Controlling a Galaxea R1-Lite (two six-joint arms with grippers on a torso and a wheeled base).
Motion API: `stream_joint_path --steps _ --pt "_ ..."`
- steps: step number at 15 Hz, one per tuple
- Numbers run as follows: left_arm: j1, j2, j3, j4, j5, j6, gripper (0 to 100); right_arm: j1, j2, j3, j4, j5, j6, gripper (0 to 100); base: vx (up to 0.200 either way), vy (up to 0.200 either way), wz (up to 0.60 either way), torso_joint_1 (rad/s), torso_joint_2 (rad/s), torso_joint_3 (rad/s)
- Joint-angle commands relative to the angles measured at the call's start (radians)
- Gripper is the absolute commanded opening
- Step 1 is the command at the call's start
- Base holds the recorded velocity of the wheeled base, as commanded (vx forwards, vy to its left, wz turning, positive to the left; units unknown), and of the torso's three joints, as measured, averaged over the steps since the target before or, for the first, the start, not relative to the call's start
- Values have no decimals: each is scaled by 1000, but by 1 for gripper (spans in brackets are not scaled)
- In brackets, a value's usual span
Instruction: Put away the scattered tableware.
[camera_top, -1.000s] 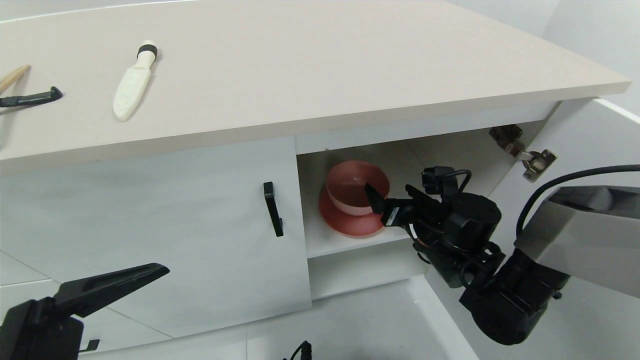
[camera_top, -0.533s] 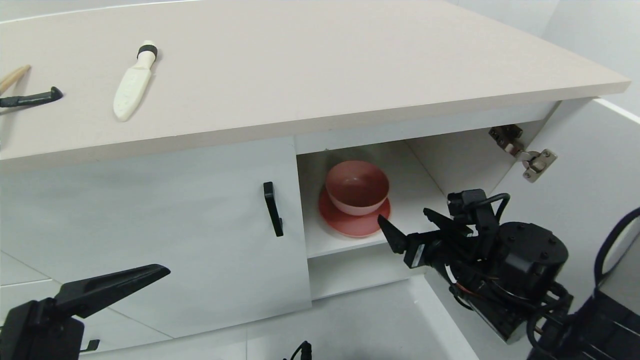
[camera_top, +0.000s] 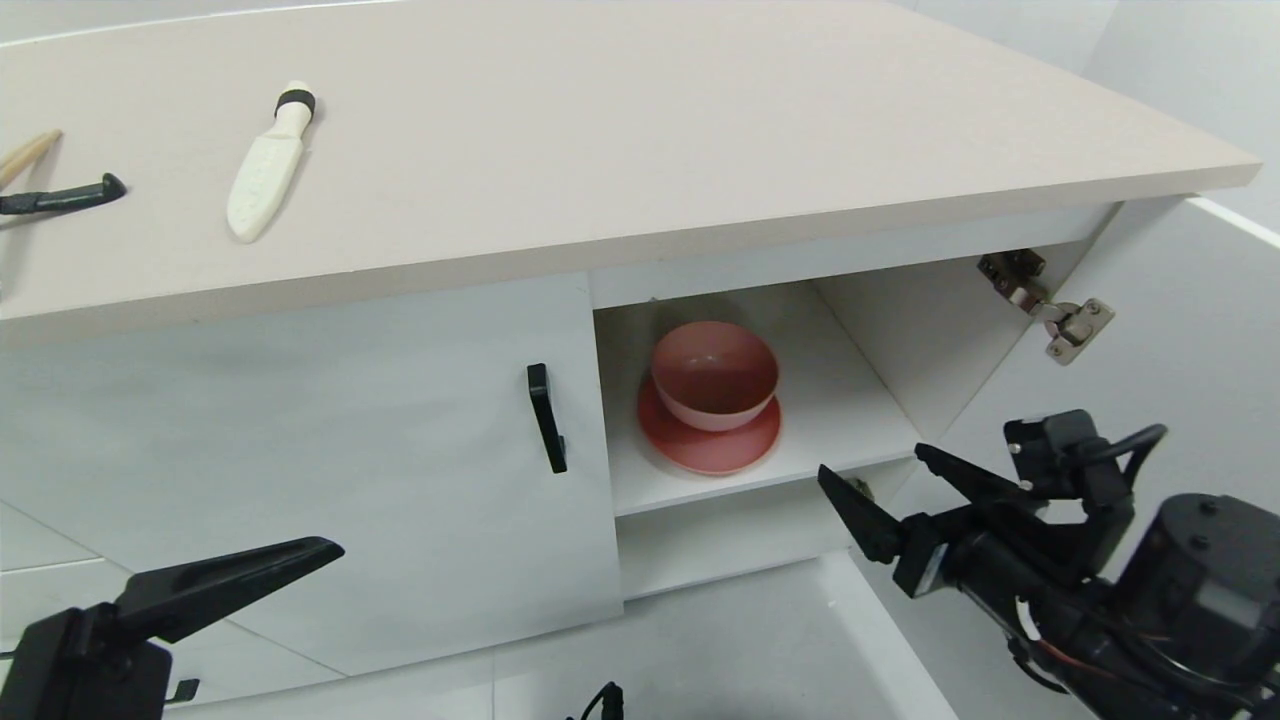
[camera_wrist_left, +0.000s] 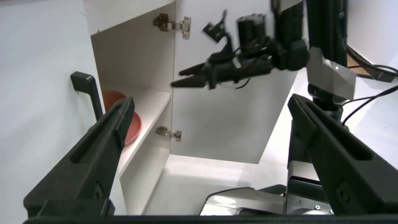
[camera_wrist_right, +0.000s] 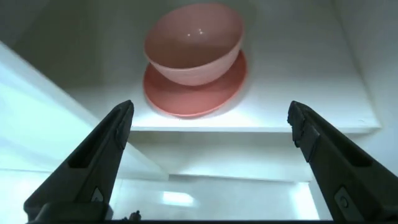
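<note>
Plainly, one bowl (camera_top: 715, 375) on one plate (camera_top: 710, 452), perhaps one knife (camera_top: 265, 165), left end effector (camera_wrist_left: 211, 104), right end effector (camera_top: 872, 460) gaping empty

The black right hand (camera_top: 872, 462) has tapering pointed fingers (camera_top: 868, 518).

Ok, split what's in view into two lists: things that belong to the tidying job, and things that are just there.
Job:
pink bowl on the pink plate, both on the cupboard shelf
cream knife, black-handled utensil and wooden sticks, loose on the countertop

Just there:
black door handle
door hinge
</note>
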Motion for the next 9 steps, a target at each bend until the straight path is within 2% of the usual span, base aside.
stream_joint_path --steps 1,3,7,9 --pt "0 2 0 0 0 0 100 0 -137 100 -1 1 -1 100 0 0 0 0 0 0" --pt "0 2 5 1 0 0 100 -9 -215 111 -1 -30 0 100 0 0 0 0 0 0" --pt "7 -55 15 1 0 -3 100 -34 -355 111 105 -73 0 100 0 0 0 0 0 0" --pt "77 -119 11 4 1 -5 100 -86 -505 111 231 -70 2 100 0 0 0 0 0 0"
